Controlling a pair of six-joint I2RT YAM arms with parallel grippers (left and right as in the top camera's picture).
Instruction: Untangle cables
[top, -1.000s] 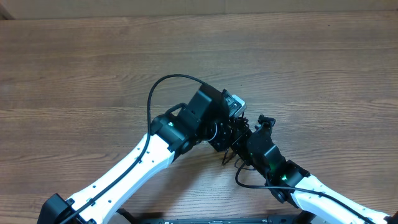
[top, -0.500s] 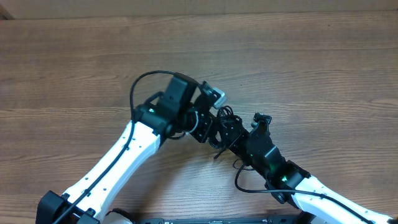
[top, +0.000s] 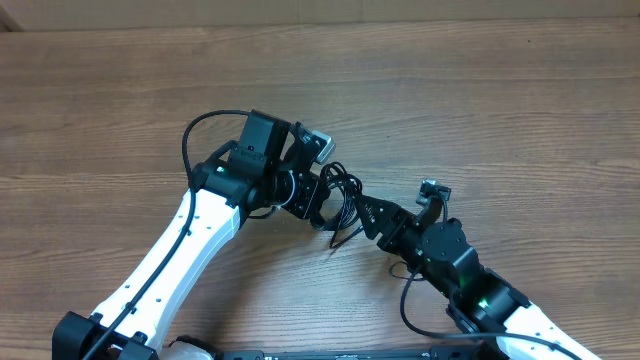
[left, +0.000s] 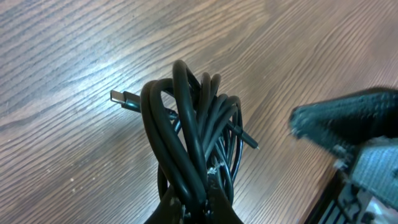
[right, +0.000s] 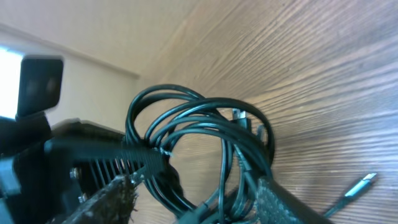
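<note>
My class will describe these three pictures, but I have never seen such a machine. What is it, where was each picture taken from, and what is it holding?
These are two white robot arms at a wooden table, each ending in a two-fingered hand. One picture looks down from above the table. The other two come from small cameras on the wrists, so each looks along its own hand's fingers. The left hand is shut on a bunch of thin black cables, pinching it at the bottom of the left wrist picture. The right hand is open right beside the bunch, fingers apart.
</note>
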